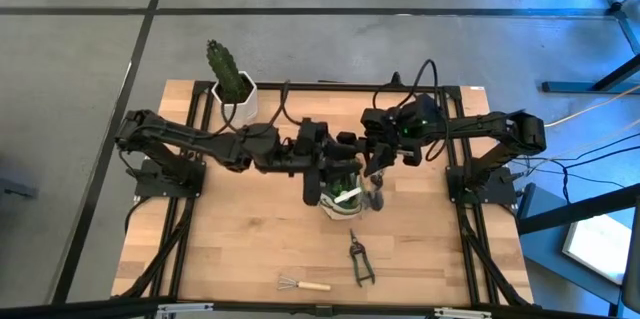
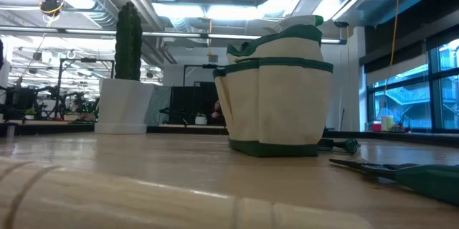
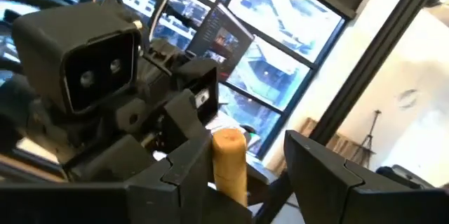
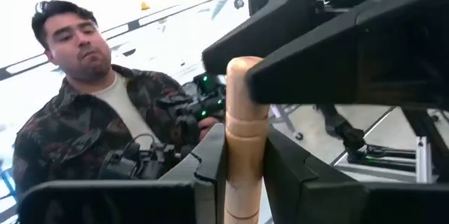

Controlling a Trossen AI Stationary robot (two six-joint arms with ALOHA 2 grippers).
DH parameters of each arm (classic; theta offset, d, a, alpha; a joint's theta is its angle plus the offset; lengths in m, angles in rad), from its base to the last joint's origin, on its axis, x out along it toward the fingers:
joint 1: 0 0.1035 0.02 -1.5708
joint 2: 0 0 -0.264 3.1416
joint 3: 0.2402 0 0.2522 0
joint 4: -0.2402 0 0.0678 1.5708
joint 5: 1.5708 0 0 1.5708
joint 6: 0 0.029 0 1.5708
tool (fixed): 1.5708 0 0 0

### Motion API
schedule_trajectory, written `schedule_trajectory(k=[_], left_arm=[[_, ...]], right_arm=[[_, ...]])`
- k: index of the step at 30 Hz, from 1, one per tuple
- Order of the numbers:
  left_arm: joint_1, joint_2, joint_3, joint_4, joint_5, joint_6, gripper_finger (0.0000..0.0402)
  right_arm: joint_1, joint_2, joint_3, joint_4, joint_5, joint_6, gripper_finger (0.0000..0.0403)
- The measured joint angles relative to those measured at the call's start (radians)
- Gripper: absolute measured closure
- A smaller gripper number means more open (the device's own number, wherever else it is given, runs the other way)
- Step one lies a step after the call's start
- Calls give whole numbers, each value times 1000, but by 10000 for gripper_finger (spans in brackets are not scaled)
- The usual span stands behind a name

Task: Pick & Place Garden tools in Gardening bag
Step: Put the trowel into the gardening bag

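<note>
The gardening bag [image 1: 343, 199] [image 2: 276, 92], cream cloth with green trim, stands on the table's middle. Both arms meet just above it. My right gripper [image 1: 376, 159] [image 4: 243, 136] is shut on a tool's wooden handle [image 4: 243, 112]. My left gripper [image 1: 345, 151] [image 3: 247, 143] is open, its fingers on either side of that handle's rounded end [image 3: 229, 155]; whether one finger touches it I cannot tell. Dark pruning shears [image 1: 359, 261] and a little wire rake [image 1: 303, 283] lie flat on the table near its front edge. My right gripper pinches the wooden handle [image 4: 242, 171] between its two fingers, a little below the rounded free end. The fingers lie across the handle, which stands roughly upright with its end above them. The tool's lower part is out of the picture.
A cactus in a white pot [image 1: 232, 87] [image 2: 127, 100] stands at the table's far left. A green-topped thing [image 2: 305, 21] sticks out of the bag. A small green round thing [image 2: 349, 145] lies beside the bag. The wooden table [image 1: 230, 249] is bare at its near left.
</note>
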Motion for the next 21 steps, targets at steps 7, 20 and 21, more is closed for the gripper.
schedule_trajectory(k=[7, 20, 21], left_arm=[[-124, -39, 2, -56, -62, -29, 229], [-213, 16, -94, 89, -264, -97, 229], [-209, 17, -117, 158, -265, -81, 229]], right_arm=[[-10, -16, 0, 19, -13, -5, 336], [41, -18, 100, 3, 7, -31, 336], [47, -18, 108, 1, 5, -36, 336]])
